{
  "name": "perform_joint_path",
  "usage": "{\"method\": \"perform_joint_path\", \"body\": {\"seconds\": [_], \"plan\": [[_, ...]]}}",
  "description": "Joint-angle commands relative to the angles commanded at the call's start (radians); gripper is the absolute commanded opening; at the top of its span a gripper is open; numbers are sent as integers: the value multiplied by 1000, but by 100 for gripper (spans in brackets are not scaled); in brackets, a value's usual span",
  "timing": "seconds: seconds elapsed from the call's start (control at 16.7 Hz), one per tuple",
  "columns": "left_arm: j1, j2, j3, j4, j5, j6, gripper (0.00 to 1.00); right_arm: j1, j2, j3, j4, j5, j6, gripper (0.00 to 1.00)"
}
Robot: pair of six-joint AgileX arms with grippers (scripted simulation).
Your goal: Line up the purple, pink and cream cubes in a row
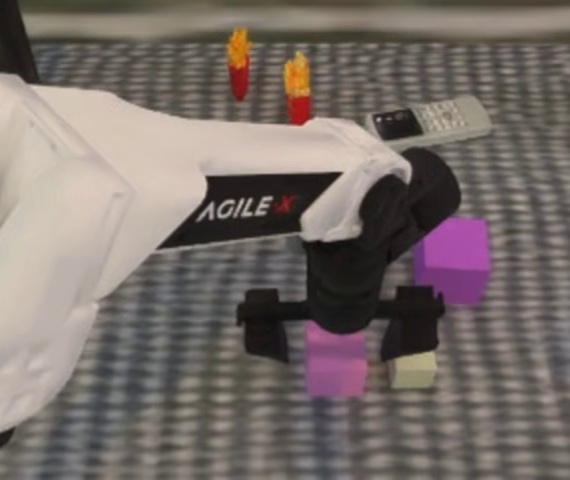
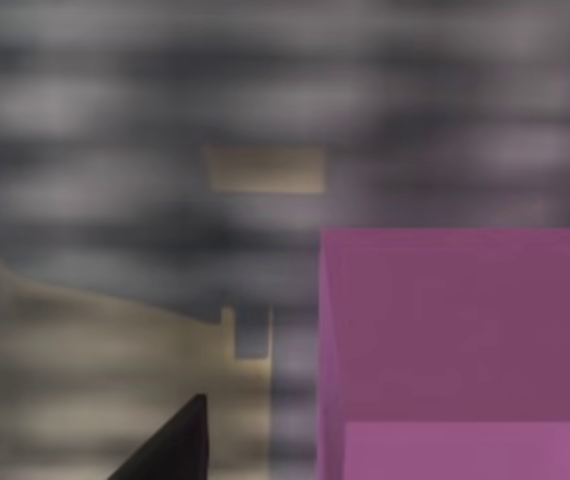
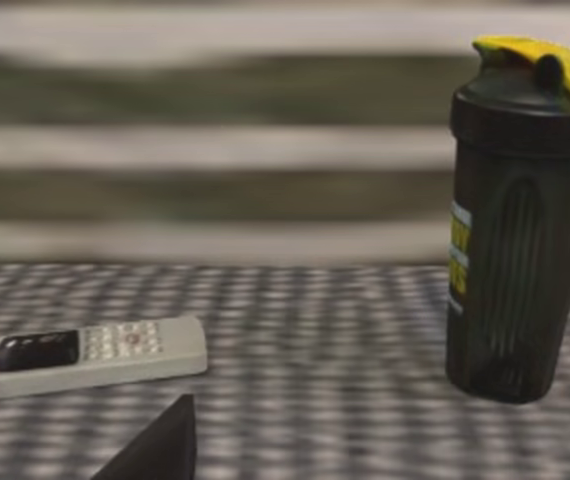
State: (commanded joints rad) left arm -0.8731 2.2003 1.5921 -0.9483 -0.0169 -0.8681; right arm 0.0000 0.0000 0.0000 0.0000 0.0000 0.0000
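The pink cube (image 1: 335, 368) lies on the table between the two spread fingers of my left gripper (image 1: 337, 348), which hangs open just above it, touching neither side. The small cream cube (image 1: 412, 371) sits right of the pink one, just under the gripper's right finger (image 1: 410, 325). The larger purple cube (image 1: 452, 258) stands farther back and to the right, apart from both. In the left wrist view the pink cube (image 2: 465, 350) fills one side and one dark finger (image 2: 177, 445) shows. My right arm is out of the top view; its wrist view shows one dark finger (image 3: 165, 445) off-centre over bare table.
Two red fries cartons (image 1: 238, 65) (image 1: 297, 92) stand at the back. A grey remote control (image 1: 428, 120) (image 3: 95, 355) lies behind the purple cube. A black shaker bottle with a yellow lid (image 3: 520, 230) stands near the right arm. My left arm's white body covers the table's left.
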Motion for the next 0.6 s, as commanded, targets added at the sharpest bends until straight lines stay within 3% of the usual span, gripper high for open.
{"method": "perform_joint_path", "body": {"seconds": [0.18,0.6], "plan": [[0,-5,15,-17,1,-1,100,0,0,0,0,0,0,100],[14,-69,163,-234,-1,-6,100,0,0,0,0,0,0,100]]}}
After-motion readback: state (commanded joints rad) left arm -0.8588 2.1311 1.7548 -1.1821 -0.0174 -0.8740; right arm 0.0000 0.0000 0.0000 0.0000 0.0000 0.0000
